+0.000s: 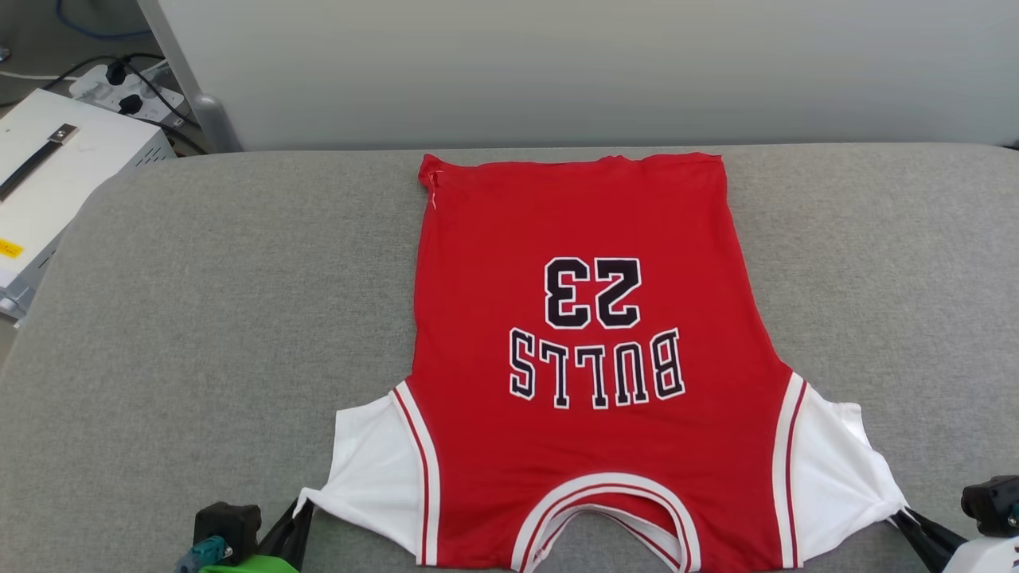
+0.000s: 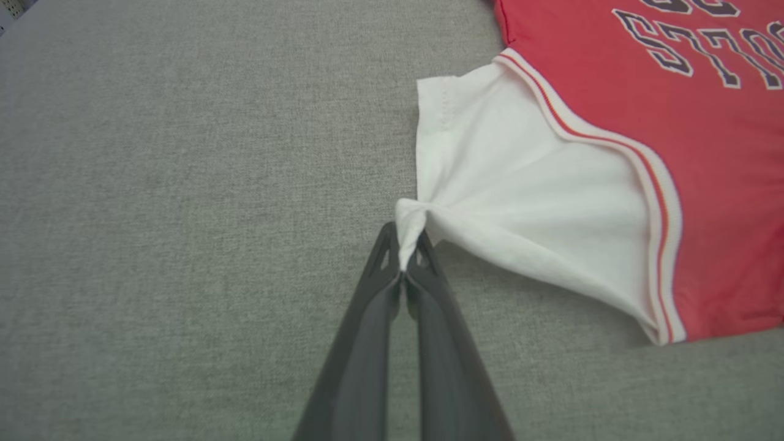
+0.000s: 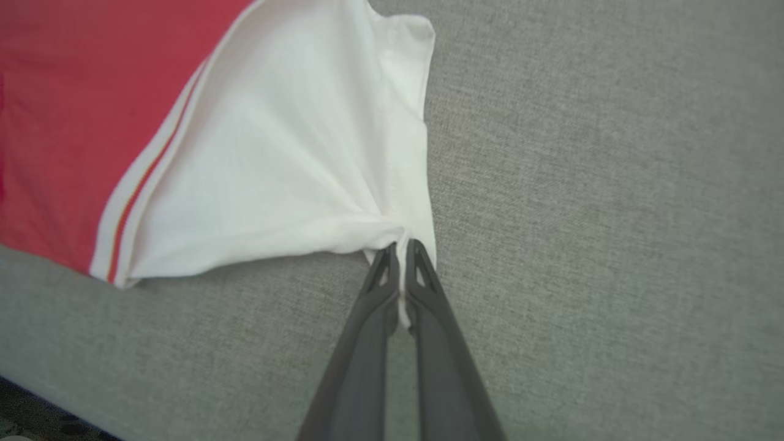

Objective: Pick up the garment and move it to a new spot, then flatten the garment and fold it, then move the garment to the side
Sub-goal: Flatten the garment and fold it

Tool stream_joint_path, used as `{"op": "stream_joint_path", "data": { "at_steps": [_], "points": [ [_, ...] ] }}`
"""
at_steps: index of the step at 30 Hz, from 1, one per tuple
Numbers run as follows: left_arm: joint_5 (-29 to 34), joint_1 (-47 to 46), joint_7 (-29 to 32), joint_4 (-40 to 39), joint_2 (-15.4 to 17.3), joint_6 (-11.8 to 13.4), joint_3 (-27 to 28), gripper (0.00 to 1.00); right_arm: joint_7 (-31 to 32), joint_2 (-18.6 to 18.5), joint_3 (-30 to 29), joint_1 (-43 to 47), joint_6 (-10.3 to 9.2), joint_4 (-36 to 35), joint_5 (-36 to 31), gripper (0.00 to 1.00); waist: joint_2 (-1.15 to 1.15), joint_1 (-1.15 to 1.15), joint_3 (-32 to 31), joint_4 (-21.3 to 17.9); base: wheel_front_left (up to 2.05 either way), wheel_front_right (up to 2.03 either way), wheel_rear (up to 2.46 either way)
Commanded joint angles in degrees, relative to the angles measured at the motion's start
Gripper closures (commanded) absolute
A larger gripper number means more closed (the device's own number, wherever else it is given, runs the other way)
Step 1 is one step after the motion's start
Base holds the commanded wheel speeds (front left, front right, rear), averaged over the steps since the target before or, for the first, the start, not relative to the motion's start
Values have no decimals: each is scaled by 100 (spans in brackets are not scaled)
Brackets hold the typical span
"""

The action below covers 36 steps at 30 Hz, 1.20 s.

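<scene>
The left gripper (image 1: 300,509) was pinched shut on the tip of the left sleeve (image 2: 520,202). The garment (image 1: 581,231) lay flat, print up, in the middle of the grey pad (image 1: 199,318), collar nearest the robot, hem at the far edge. The right gripper (image 1: 903,517) was clamped shut on the right sleeve (image 3: 294,153) at its tip.

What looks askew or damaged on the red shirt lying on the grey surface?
Nothing looks damaged. The garment lies flat, print up. Its white sleeve tips are bunched into points where the left end effector and right end effector pinch them.
</scene>
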Motion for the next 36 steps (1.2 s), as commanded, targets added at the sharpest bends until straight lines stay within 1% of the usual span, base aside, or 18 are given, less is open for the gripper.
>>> {"op": "stream_joint_path", "data": {
  "at_steps": [1,5,6,7,12,16,19,23,26,30,34,36],
  "points": [
    [49,90,-32,-32,1,56,18,100,135,-38,-139,215,-5,-91,-68,100,32,0,18,12,0,0,0],
    [136,77,-32,-139,-27,116,4,100,466,33,-569,506,-5,-417,-263,100,32,0,40,35,0,0,0],
    [170,64,-32,-160,-26,135,-11,100,525,54,-681,530,-5,-496,-332,73,32,0,46,39,0,0,0],
    [214,39,-32,-194,-28,169,-16,100,601,84,-821,557,-5,-604,-411,0,32,0,55,47,0,0,0],
    [293,-61,32,-436,-57,265,-60,100,873,114,-1624,549,-5,-1203,-751,0,32,0,131,128,0,0,0],
    [387,-163,88,-684,-37,360,-89,100,1106,109,-2456,274,-5,-1836,-965,0,32,0,288,235,0,0,0],
    [484,-279,98,-920,-19,446,-87,100,1434,84,-2963,-116,-5,-2319,-1165,0,32,0,481,377,0,0,0],
    [624,-459,112,-1236,-4,528,-99,100,2098,58,-3266,-901,-5,-2716,-1110,0,32,0,818,604,0,0,0],
    [734,-623,108,-1380,-15,534,-123,100,2779,-70,-3201,-1561,-5,-2711,-1058,0,32,0,1067,786,0,0,0],
    [867,-834,88,-1579,-83,550,-144,100,3944,-306,-2807,-2514,-5,-2491,-851,0,32,0,1425,1037,0,0,0],
    [1003,-1020,49,-1707,-192,553,-148,100,4983,-447,-2472,-3546,-5,-2105,-652,0,32,0,1855,1260,0,0,0],
    [1066,-1115,32,-1765,-255,538,-149,100,5490,-445,-2363,-4018,-5,-1835,-572,0,32,0,2066,1368,0,0,0]
  ]
}}
